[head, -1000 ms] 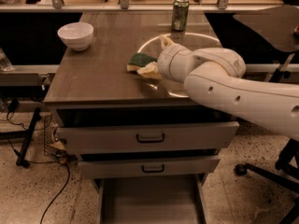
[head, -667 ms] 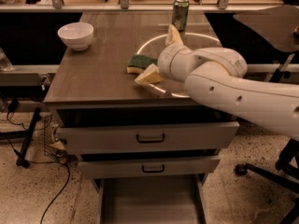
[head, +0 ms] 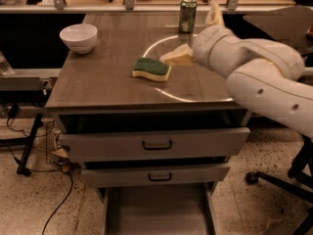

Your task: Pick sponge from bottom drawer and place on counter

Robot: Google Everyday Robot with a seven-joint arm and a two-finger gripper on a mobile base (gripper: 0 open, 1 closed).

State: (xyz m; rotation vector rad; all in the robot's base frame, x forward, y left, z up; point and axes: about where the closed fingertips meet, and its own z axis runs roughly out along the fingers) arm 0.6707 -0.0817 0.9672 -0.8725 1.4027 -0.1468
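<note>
The sponge (head: 152, 69), dark green face up over yellow foam, lies flat on the counter (head: 102, 84) at the left edge of the white circle. My gripper (head: 195, 35) is open and empty, just right of the sponge and apart from it. One pale finger (head: 178, 57) points at the sponge low over the counter, and the other (head: 213, 14) sticks up near the can. The bottom drawer (head: 156, 214) is pulled out at floor level, and the part of its grey tray that shows is bare.
A white bowl (head: 78, 36) stands at the counter's back left. A green drink can (head: 187, 14) stands at the back, near the gripper. Two drawers with dark handles (head: 156, 145) are slightly open. My white arm (head: 274, 82) reaches in from the right. Cables lie on the floor at left.
The gripper has drawn back to the right. The sponge now lies alone on the counter.
</note>
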